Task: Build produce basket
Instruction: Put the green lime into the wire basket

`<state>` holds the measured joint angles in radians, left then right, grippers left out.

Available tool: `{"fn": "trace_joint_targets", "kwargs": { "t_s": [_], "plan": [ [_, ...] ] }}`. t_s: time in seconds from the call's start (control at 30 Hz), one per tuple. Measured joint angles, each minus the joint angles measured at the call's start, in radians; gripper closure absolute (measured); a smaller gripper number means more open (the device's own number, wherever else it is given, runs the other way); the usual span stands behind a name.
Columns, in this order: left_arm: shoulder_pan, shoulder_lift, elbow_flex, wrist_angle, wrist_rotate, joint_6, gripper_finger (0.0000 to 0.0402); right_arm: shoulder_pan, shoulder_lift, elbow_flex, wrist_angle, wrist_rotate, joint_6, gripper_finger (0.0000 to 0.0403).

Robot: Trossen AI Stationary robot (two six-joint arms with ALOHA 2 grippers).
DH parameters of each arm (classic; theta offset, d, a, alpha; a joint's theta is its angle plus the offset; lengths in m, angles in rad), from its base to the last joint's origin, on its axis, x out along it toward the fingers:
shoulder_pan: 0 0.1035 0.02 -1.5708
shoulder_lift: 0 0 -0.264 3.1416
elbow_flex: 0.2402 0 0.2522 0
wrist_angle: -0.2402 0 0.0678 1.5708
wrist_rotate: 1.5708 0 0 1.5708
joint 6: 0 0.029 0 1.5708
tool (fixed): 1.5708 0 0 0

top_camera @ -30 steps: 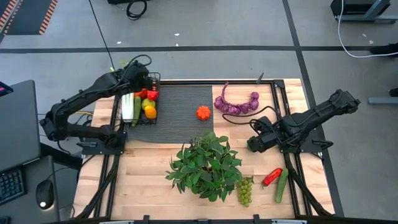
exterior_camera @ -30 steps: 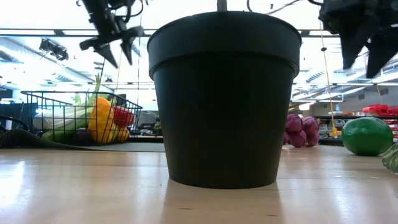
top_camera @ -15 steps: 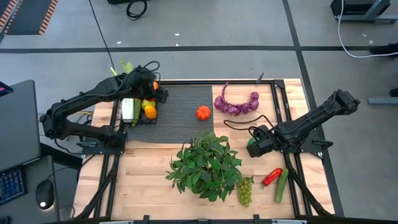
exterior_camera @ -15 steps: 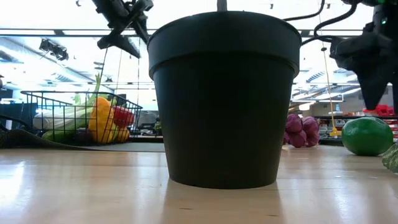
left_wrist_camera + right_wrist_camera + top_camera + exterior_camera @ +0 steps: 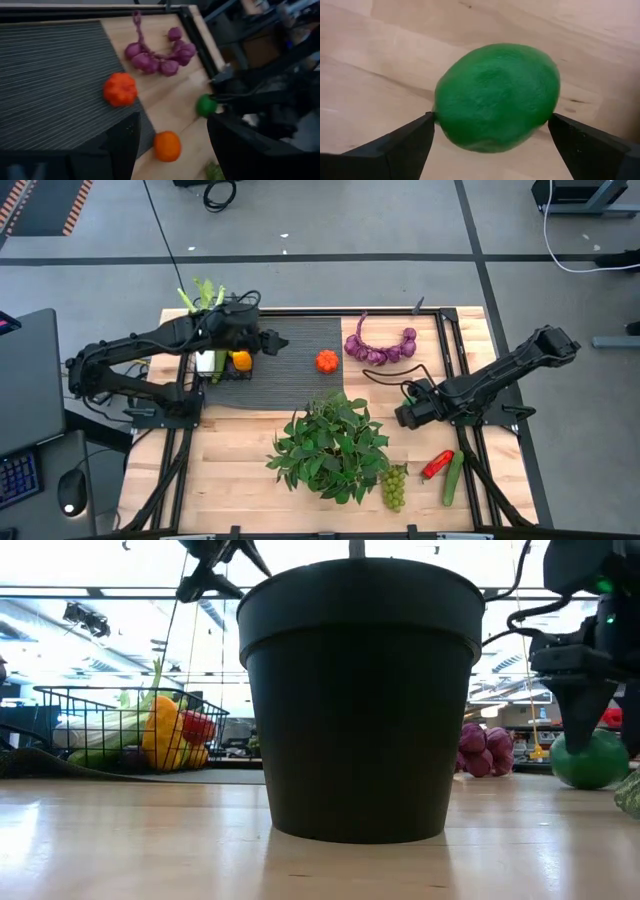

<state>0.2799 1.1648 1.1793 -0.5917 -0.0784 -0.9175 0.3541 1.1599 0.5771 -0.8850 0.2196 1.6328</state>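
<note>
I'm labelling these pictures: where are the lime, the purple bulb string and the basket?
lime (image 5: pixel 497 97): right wrist view, middle of its green skin.
purple bulb string (image 5: pixel 380 350): high view, on the cluster of bulbs.
basket (image 5: pixel 60 692): low view, top wire rim.

Bright ceiling lights behind my table wash out the low view, leaving the plant pot (image 5: pixel 360 695) a dark silhouette. My left wrist picture is soft with blur; the lime (image 5: pixel 497 97) casts a soft shadow on pale wood.
</note>
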Motion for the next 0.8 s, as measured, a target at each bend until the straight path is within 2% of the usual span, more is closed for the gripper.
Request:
{"fn": "trace_joint_targets", "kwargs": {
  "t_s": [0.2, 0.37, 0.67, 0.8],
  "plan": [
    [-0.029, 0.0, 0.0, 0.066, -0.006, -0.089, 0.017, -0.029, 0.0, -0.037, 0.017, 0.011, -0.022, 0.0012],
    [-0.063, 0.0, 0.0, 0.097, -0.003, -0.101, 0.0173, -0.049, 0.0, -0.063, 0.03, 0.037, -0.042, 0.0027],
    [-0.078, 0.0, 0.0, 0.147, -0.03, -0.146, 0.0173, -0.089, 0.0, -0.063, 0.042, 0.158, -0.094, 0.0056],
    [-0.077, 0.009, 0.0, 0.172, -0.033, -0.12, 0.0173, -0.11, 0.0, -0.063, 0.067, 0.162, -0.109, 0.0057]
  ]
}}
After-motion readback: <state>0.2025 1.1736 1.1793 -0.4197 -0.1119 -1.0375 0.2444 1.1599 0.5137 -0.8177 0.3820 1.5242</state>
